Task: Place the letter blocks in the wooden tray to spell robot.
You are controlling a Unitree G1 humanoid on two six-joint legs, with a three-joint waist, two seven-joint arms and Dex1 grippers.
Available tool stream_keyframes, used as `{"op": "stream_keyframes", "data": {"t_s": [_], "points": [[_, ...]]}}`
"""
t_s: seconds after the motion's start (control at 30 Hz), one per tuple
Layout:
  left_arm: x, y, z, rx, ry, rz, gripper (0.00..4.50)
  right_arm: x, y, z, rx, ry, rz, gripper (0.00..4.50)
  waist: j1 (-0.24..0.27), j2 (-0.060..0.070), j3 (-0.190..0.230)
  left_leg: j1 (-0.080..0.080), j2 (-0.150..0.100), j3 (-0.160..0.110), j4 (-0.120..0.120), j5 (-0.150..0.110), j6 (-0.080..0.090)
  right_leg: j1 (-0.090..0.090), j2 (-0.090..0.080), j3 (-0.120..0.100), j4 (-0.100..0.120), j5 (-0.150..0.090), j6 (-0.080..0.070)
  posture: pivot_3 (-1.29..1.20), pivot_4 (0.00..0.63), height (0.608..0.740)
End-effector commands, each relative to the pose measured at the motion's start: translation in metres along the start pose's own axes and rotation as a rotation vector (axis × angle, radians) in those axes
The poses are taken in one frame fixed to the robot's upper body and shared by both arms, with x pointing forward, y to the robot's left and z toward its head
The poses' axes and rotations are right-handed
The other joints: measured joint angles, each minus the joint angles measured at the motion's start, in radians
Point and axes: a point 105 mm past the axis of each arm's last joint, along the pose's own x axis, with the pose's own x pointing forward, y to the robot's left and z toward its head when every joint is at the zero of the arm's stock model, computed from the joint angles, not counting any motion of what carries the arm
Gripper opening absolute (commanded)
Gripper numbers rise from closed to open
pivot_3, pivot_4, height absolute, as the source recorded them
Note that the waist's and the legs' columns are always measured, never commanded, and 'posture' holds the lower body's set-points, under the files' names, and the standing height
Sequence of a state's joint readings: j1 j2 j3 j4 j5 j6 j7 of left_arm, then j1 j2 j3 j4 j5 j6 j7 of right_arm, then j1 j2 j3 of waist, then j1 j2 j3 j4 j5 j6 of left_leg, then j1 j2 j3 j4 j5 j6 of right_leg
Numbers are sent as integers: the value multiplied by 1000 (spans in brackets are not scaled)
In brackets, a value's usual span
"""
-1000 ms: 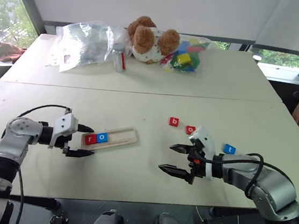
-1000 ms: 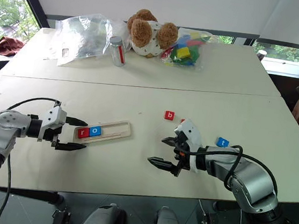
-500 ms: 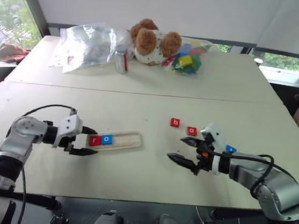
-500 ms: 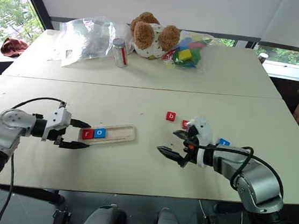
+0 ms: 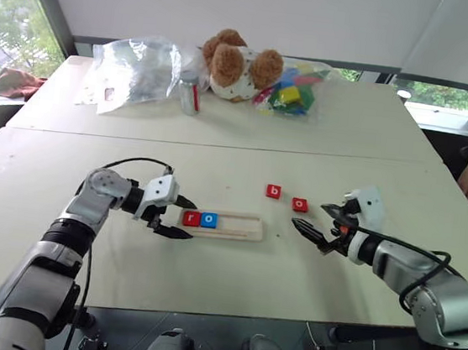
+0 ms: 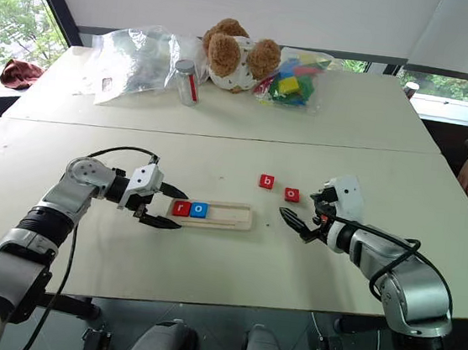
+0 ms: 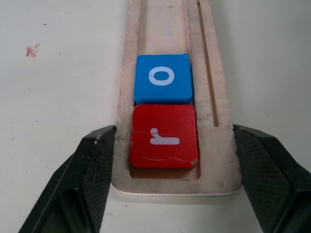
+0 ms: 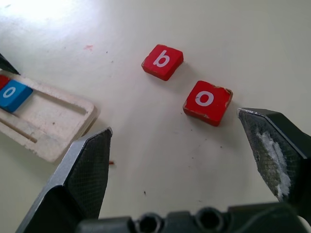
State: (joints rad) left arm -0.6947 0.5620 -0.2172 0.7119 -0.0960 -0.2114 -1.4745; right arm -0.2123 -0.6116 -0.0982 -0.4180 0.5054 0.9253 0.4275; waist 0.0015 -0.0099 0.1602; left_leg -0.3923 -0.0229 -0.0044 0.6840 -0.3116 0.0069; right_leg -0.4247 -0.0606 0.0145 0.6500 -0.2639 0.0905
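On the counter [image 5: 120, 280], my left jaws [image 7: 165, 160] straddle the tray [image 7: 214, 97] end, released; right jaws [image 8: 180, 160] gape near red tiles [image 8: 208, 101] at 12 o'clock.

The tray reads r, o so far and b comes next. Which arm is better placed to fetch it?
Right. The right gripper, open, is beside the red b and red o. The left gripper straddles the wooden tray end.

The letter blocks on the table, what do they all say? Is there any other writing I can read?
"r": red block at the end of the wooden tray.
"o": blue block next to it in the tray.
"b": red block lying on the table.
"o": red block beside the b.
The label on the plastic bag is too small to read.
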Motion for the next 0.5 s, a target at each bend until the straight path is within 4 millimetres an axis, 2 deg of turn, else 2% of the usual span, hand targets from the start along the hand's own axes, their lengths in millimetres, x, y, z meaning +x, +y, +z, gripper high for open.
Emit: {"op": "stream_keyframes", "data": {"t_s": [0.03, 0.23, 0.33, 0.5], "points": [[-2, 0, 1, 12, 6, -15, 4452, 6, 12, 21, -15, -63, 8, 4500, -1, 0, 0, 0, 0, 0, 0, 0, 0, 0, 0, 0, 0, 0, 0, 0, 150, 740], [-13, 0, 2, 20, 1, 37, 4452, 38, 33, 30, 18, -38, -30, 4500, -14, 0, 0, 0, 0, -1, 0, 0, 0, 0, -1, 0, 0, 0, 0, 0, 150, 740], [-33, -3, 6, 23, 8, 80, 4452, 59, 39, 35, 119, -16, -94, 4500, -24, 0, 0, 0, 1, 0, 0, 0, -1, -2, -1, 1, 1, 0, 0, 0, 150, 740], [-64, -9, 21, 11, 9, 177, 4452, 75, 39, 32, 212, 24, -146, 4500, -18, 0, 0, -1, 1, -1, -2, 1, -1, -4, -2, 1, 3, 0, 0, 0, 150, 740]]}}
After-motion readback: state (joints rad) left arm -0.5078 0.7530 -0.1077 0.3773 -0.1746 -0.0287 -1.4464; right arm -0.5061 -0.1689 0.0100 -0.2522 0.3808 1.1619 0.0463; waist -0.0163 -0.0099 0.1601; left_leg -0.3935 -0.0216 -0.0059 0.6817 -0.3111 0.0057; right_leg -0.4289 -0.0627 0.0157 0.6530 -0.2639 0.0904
